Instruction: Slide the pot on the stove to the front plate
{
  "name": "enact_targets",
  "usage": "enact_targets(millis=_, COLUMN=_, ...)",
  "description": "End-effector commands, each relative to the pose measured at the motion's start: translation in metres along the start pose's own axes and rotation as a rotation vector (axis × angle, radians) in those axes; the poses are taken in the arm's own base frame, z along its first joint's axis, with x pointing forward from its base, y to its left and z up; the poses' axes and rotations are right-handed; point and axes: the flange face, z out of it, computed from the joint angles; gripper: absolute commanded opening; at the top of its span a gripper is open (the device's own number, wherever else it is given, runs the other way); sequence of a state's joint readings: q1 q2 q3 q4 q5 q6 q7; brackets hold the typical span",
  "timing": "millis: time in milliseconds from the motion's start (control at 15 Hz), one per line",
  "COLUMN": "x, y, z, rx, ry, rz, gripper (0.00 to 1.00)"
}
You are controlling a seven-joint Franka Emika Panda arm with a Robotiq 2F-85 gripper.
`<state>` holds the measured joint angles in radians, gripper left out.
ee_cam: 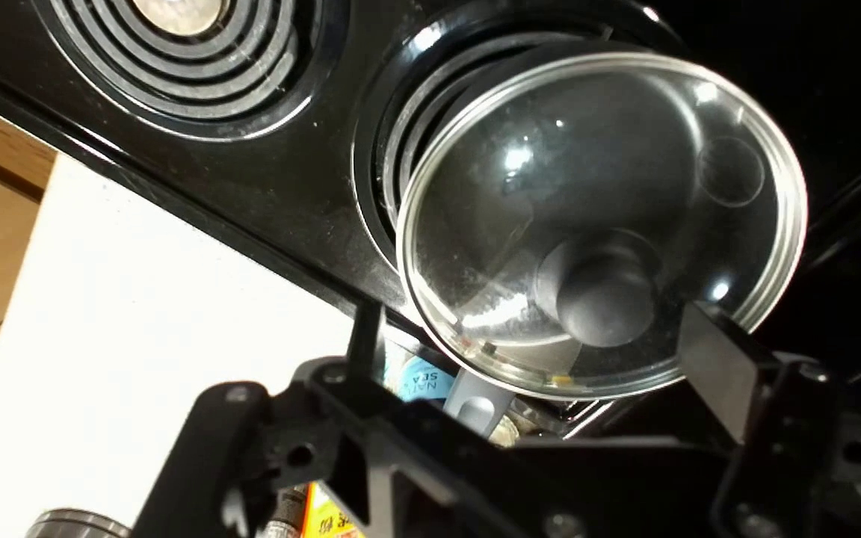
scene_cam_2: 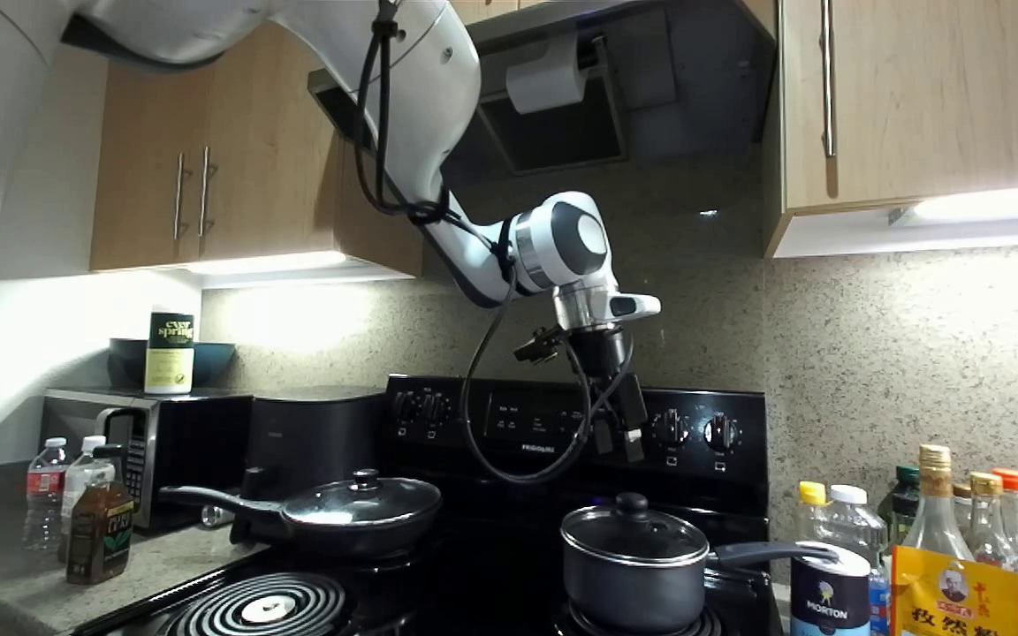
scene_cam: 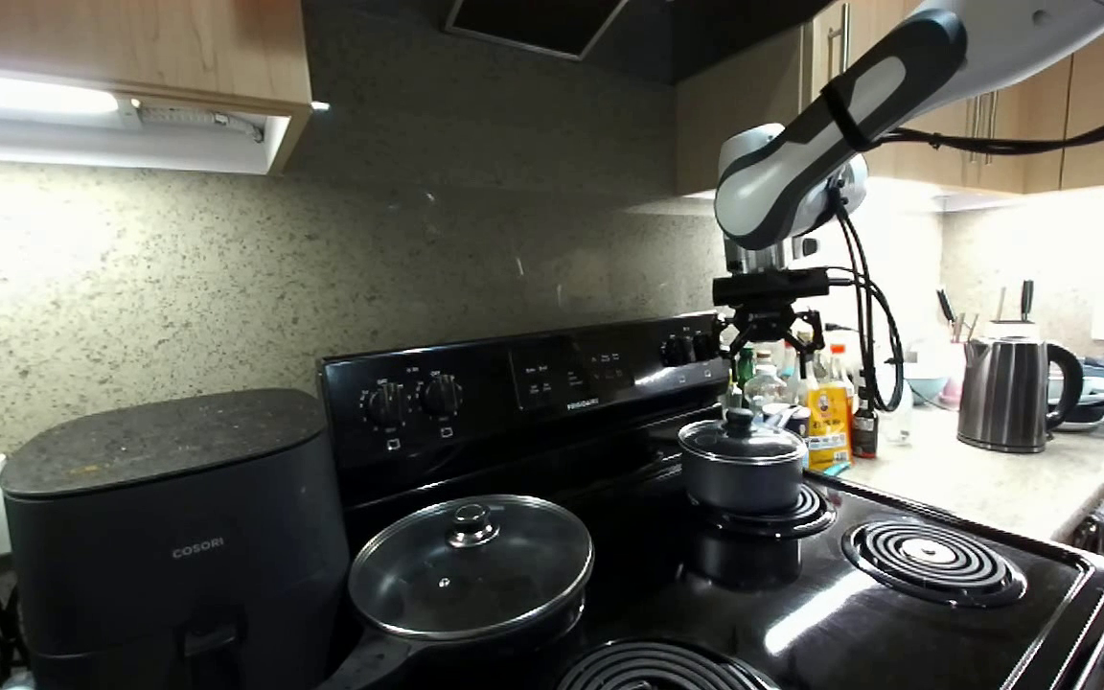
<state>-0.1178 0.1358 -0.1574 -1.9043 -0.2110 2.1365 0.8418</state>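
Note:
The dark grey pot with a see-through lid and a black knob sits on the rear coil burner of the black stove. The pot also shows in an exterior view, its handle pointing towards the bottles. In the wrist view the lid fills the middle, with some coil showing beside it. The front plate, a black coil with pale rings, is bare; it also shows in the wrist view. My gripper is open and empty above the pot, its fingers either side of the knob, apart from it.
A frying pan with a glass lid stands on another burner. The raised control panel is behind the pot. A salt can, yellow packet and several bottles crowd the handle. A kettle stands on the counter.

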Motion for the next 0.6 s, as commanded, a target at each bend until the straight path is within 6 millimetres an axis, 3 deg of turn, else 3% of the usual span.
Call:
enact_targets(millis=0, x=0.044, y=-0.002, z=0.010, rx=-0.016, ry=0.032, rz=0.021, gripper=1.00)
enact_targets(millis=333, x=0.106, y=0.024, z=0.024, rx=-0.052, ry=0.031, rz=0.090, gripper=1.00)
enact_targets(millis=400, x=0.086, y=0.020, z=0.019, rx=-0.041, ry=0.049, rz=0.087, gripper=1.00)
enact_targets(millis=533, x=0.103, y=0.027, z=0.025, rx=-0.054, ry=0.054, rz=0.106, gripper=1.00)
